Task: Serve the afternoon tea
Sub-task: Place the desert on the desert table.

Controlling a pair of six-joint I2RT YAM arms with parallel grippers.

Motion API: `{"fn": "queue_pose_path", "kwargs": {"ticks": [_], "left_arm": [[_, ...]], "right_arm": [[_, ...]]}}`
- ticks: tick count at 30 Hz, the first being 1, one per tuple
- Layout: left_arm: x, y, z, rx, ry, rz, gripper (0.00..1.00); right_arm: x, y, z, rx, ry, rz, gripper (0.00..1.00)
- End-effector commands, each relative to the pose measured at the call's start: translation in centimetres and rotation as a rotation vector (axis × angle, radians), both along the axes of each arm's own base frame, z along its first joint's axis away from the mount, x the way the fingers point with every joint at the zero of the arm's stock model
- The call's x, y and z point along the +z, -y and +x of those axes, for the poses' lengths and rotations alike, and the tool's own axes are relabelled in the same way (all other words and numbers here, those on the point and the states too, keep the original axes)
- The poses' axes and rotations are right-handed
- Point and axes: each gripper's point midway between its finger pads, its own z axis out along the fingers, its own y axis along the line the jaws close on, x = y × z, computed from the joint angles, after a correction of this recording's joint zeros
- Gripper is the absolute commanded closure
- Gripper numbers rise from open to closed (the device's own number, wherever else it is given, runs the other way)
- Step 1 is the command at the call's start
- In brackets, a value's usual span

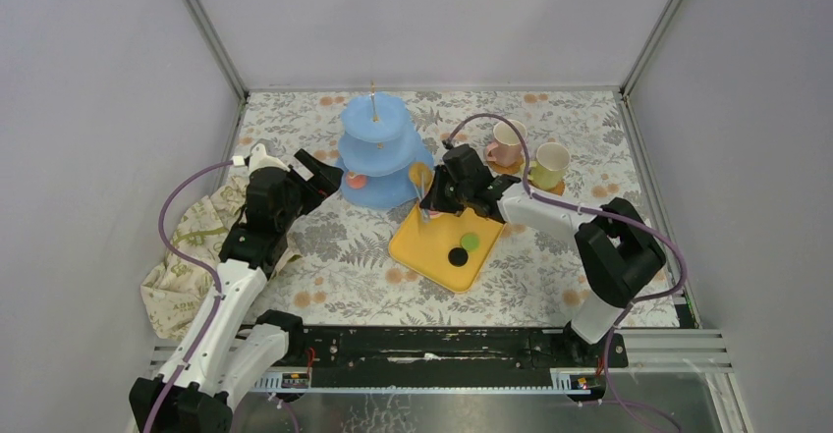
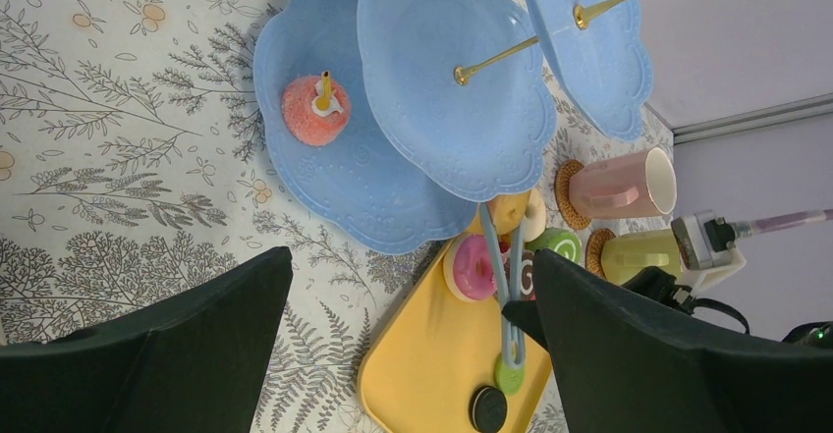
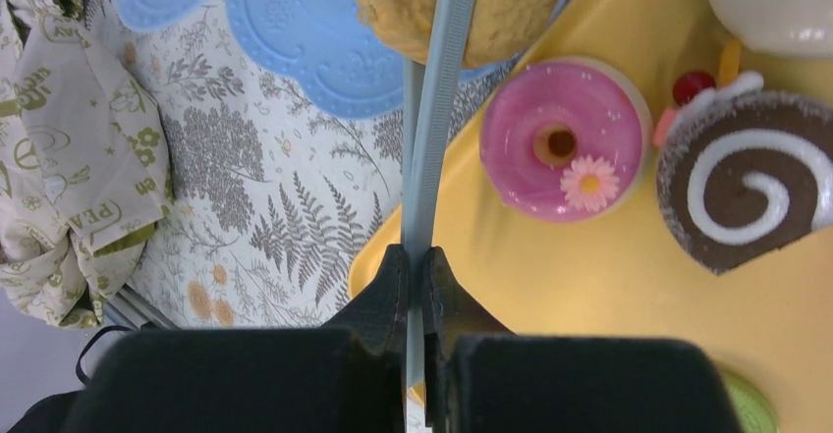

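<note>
— Where are your two hands?
— My left gripper (image 1: pixel 322 176) hangs just beside the blue stand (image 1: pixel 378 153), its fingers (image 2: pixel 147 354) spread wide with nothing between them. My right gripper (image 3: pixel 416 261) has its fingers pressed together on a pair of grey-blue tongs (image 3: pixel 432 129).
— And what's in the tongs?
— Their tips pinch an orange pastry (image 3: pixel 442 1) at the rim of the stand's bottom tier, over the far corner of the yellow tray (image 3: pixel 589 305). I cannot tell whether it touches the tier.
— Anything on the stand?
— One pink sugared pastry (image 2: pixel 314 109), on the bottom tier. On the tray I see a pink doughnut (image 3: pixel 562 138), a brown swirl roll (image 3: pixel 751 192), a green pastry (image 1: pixel 471 242) and a black biscuit (image 1: pixel 458 255).
— The mugs?
— The pink mug (image 1: pixel 506 143) and the pale green mug (image 1: pixel 548 165) stand side by side, right of the stand. A crumpled cloth (image 1: pixel 192 246) lies by my left arm.
</note>
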Motion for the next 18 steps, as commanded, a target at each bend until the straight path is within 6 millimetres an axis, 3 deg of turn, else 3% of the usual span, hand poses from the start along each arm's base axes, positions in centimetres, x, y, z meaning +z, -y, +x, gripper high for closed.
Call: {"fn": "queue_pose_path", "kwargs": {"ticks": [1,8,18], "left_arm": [[2.0,0.3,0.8,-0.007,0.065,0.001,0.00],[1.9,0.2,1.0,-0.001,0.066,0.005,0.00],[1.8,0.1,1.1,0.002,0.064,0.013,0.00]], "right_arm": [[1.4,-0.7,2.3,0.010,0.051,-0.001,1.00],[0.4,-0.9,3.1,0.012,0.026,-0.017,1.00],[0.4,-1.7,4.6,0.029,0.034,-0.025,1.00]]}}
